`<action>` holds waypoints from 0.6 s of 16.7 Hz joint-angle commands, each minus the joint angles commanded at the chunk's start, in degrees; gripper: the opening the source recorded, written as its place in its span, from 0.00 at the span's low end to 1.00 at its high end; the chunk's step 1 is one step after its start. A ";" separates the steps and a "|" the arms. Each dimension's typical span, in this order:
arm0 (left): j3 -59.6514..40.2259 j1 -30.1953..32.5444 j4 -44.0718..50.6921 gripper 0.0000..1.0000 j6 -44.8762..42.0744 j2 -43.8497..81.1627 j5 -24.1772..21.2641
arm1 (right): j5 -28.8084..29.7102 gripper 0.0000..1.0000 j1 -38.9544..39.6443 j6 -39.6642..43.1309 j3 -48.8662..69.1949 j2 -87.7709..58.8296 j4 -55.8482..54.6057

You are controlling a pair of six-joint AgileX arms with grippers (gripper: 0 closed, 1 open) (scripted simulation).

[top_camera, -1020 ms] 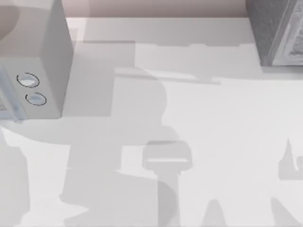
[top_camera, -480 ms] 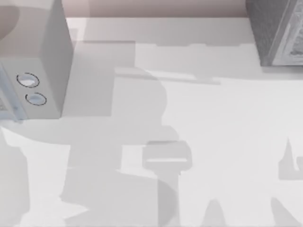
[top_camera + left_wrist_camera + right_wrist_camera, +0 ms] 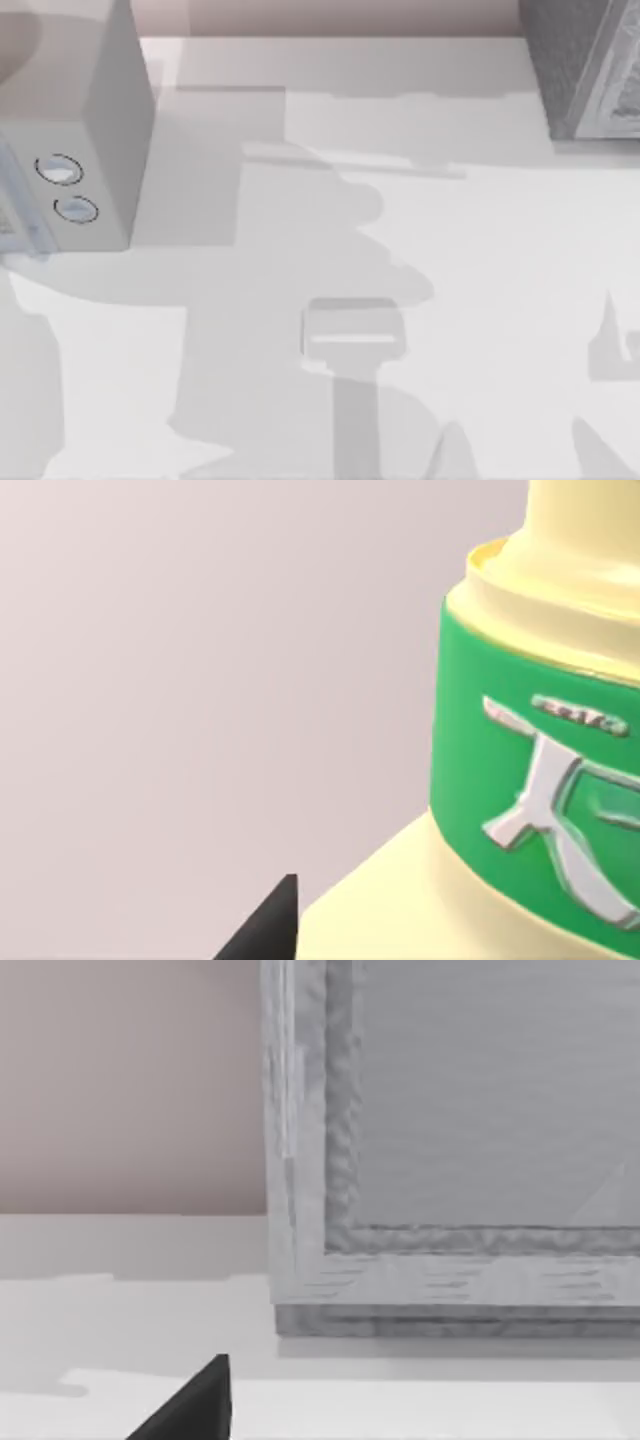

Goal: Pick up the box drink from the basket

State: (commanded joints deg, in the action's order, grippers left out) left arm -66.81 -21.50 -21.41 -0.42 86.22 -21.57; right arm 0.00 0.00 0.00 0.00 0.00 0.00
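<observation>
The box drink (image 3: 520,780) looms very close in the left wrist view: a pale yellow bottle with a green neck label, seen against a plain pinkish wall. My left gripper (image 3: 340,945) is shut on it, and one black fingertip (image 3: 268,930) lies against the bottle's shoulder. My right gripper (image 3: 320,1430) is open in front of a grey box, with one black fingertip (image 3: 195,1405) at the picture's edge. The basket is out of view.
A white appliance with two round knobs (image 3: 70,130) stands at the table's back left. A grey box (image 3: 585,70), also the grey box (image 3: 450,1140) near my right gripper, stands at the back right. Arm shadows lie across the white table (image 3: 480,250).
In the top view the large shadow in the middle of the table has spread and shifted to the right. The appliance and the grey box have not moved.
</observation>
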 joint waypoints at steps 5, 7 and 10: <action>-12.58 0.84 12.28 0.00 -0.06 0.19 0.57 | 0.00 1.00 0.00 0.00 0.00 0.00 0.00; -17.57 1.33 17.32 0.00 -0.12 0.82 0.24 | 0.00 1.00 0.00 0.00 0.00 0.00 0.00; -24.11 1.43 23.47 0.00 -0.29 1.82 -0.48 | 0.00 1.00 0.00 0.00 0.00 0.00 0.00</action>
State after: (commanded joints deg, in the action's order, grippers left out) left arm -90.92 -20.07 2.07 -0.71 88.04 -22.05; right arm 0.00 0.00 0.00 0.00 0.00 0.00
